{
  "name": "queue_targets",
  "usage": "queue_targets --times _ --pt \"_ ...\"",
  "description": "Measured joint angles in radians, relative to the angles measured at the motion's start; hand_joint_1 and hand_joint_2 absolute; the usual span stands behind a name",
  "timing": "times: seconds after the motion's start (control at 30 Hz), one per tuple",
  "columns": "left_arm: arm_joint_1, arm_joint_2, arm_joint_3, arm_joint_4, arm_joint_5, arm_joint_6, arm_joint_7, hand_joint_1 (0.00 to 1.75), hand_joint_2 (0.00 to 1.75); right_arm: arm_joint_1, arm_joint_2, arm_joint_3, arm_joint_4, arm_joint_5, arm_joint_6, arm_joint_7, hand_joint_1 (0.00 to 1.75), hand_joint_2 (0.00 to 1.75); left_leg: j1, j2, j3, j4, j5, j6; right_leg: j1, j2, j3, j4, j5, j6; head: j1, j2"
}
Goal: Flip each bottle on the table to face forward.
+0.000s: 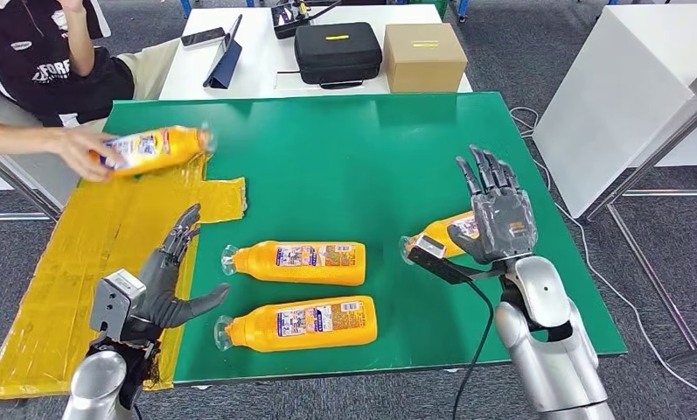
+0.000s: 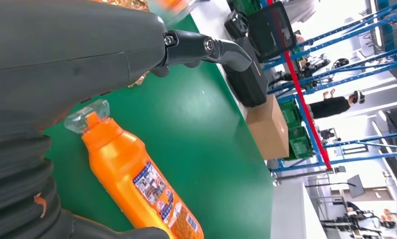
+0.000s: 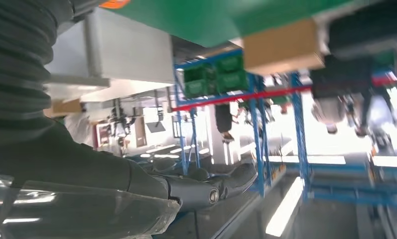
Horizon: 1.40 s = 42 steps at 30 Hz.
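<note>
Nearest you, the front bottle (image 1: pixel 299 323) lies on its side along the counter's (image 1: pixel 388 157) near edge, long axis running left to right, clear cap toward your left robot hand (image 1: pixel 165 280). That hand hovers just beside the cap with fingers spread, holding nothing, over the seam between the green mat and the yellow taped sheet (image 1: pixel 91 254). Just beyond, the middle bottle (image 1: pixel 296 262) lies parallel, cap also leftward, equally within the left robot hand's reach. Over to the right, your right robot hand (image 1: pixel 495 214) points forward and slightly up with fingers fanned; the right bottle (image 1: pixel 445 234) lies well below its palm, and you cannot tell whether the thumb touches it. Open green mat stretches beyond for turning. At the far left, a person's hand (image 1: pixel 82 150) holds a fourth bottle (image 1: pixel 152 149).
</note>
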Motion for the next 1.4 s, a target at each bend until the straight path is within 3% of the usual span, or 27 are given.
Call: queue_targets --times 0.13,0.33,0.57,0.77,1.0,1.4 --pt "-0.003 0.001 -0.011 0.017 0.013 -0.007 -0.002 0.0 1.75 -0.046 -0.064 -0.003 0.068 0.006 0.119 -0.013 0.0 1.75 -0.001 0.0 0.0 0.0 0.0 0.0 -0.001 0.0 0.0 0.0 0.0 0.0 0.0 0.0" --pt "-0.008 0.004 -0.019 0.043 0.043 -0.02 -0.016 0.0 1.75 -0.166 -0.16 0.001 0.215 -0.052 0.257 -0.106 0.0 1.75 -0.001 0.0 0.0 0.0 0.0 0.0 -0.001 0.0 0.0 0.0 0.0 0.001 0.0 0.0" --pt "-0.007 0.004 -0.024 0.044 0.063 -0.053 -0.021 0.0 1.75 -0.326 -0.237 0.039 0.415 -0.092 0.318 -0.137 0.0 1.75 -0.001 0.0 0.0 0.0 0.0 0.0 -0.001 0.0 0.0 0.0 0.0 0.001 0.0 0.0" --pt "-0.008 0.001 -0.044 0.045 0.104 -0.101 -0.029 0.0 1.75 -0.394 -0.256 0.072 0.537 -0.098 0.315 -0.139 0.0 1.75 -0.001 0.0 0.0 0.0 0.0 0.001 -0.001 0.0 0.0 0.0 0.0 0.001 0.0 0.0" --pt "-0.014 -0.008 -0.104 0.043 0.104 -0.095 -0.024 0.0 1.75 -0.461 -0.255 0.121 0.642 -0.102 0.316 -0.147 0.0 1.75 -0.001 0.0 0.0 0.001 0.0 0.001 -0.001 0.0 0.0 0.0 0.0 0.001 0.0 0.0" --pt "-0.041 -0.009 -0.173 0.05 0.113 -0.088 -0.02 0.0 1.75 -0.484 -0.237 0.176 0.735 -0.102 0.316 -0.15 0.0 1.75 -0.001 0.0 0.0 0.001 0.0 0.001 -0.001 0.0 0.0 0.0 0.0 0.001 0.0 0.0"
